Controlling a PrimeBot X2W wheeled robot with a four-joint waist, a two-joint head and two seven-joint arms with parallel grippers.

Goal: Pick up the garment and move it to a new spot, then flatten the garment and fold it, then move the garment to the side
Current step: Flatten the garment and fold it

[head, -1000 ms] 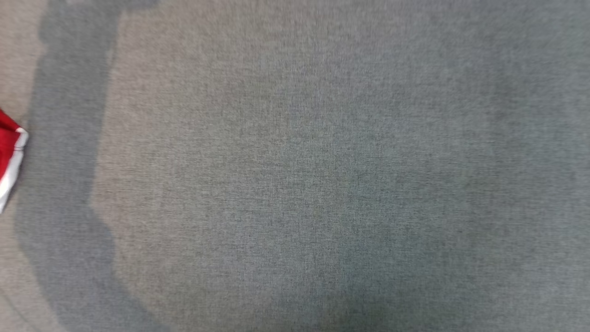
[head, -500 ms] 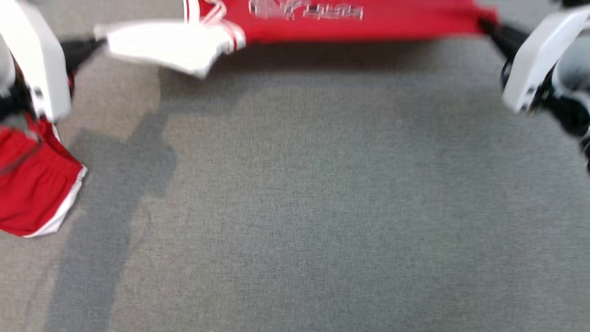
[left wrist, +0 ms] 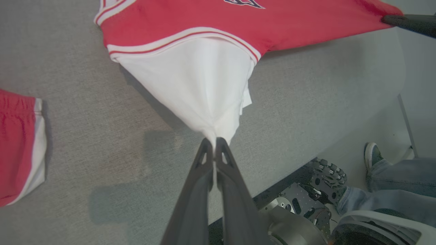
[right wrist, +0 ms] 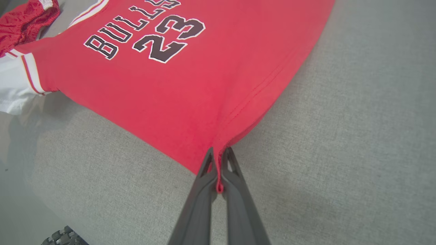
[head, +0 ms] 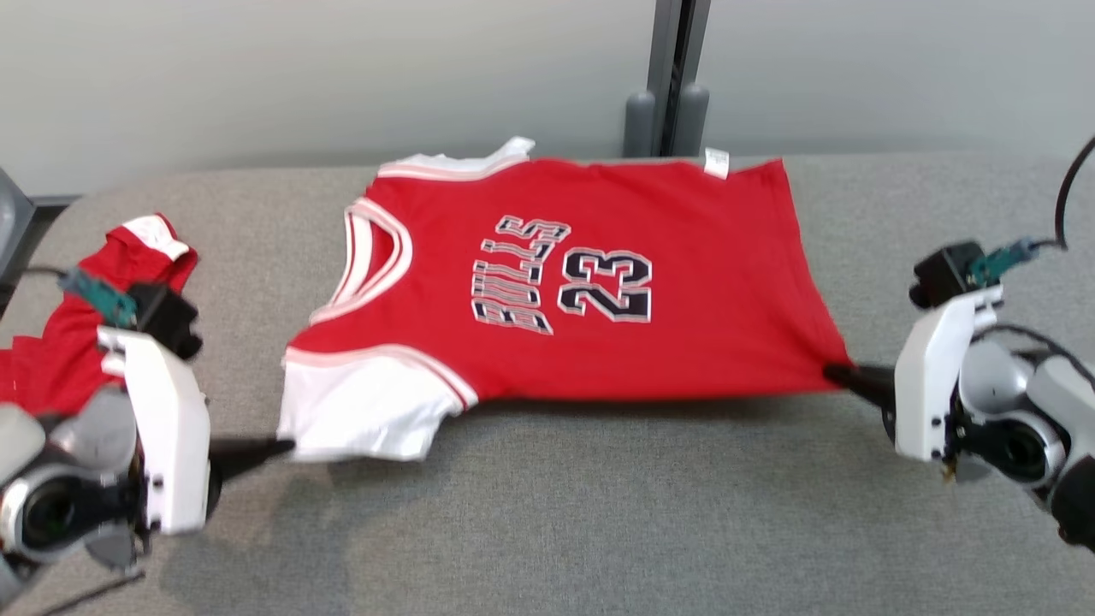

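Note:
A red jersey with white sleeves and "BULLS 23" on its chest is stretched out over the grey table, neck to the left, near edge lifted. My left gripper is shut on the tip of the white sleeve, fingers pinching the cloth. At the jersey's near hem corner my right gripper is shut on the red cloth, pulling it taut.
Red shorts with white trim lie crumpled at the table's left end, behind my left arm. A grey post stands behind the table against the wall. A person's shoe and jeans leg are on the floor by the robot's base.
The head camera has tilted up from bare table cloth, so the jersey, both arms and the wall have come into the picture. How far the jersey itself moved cannot be told.

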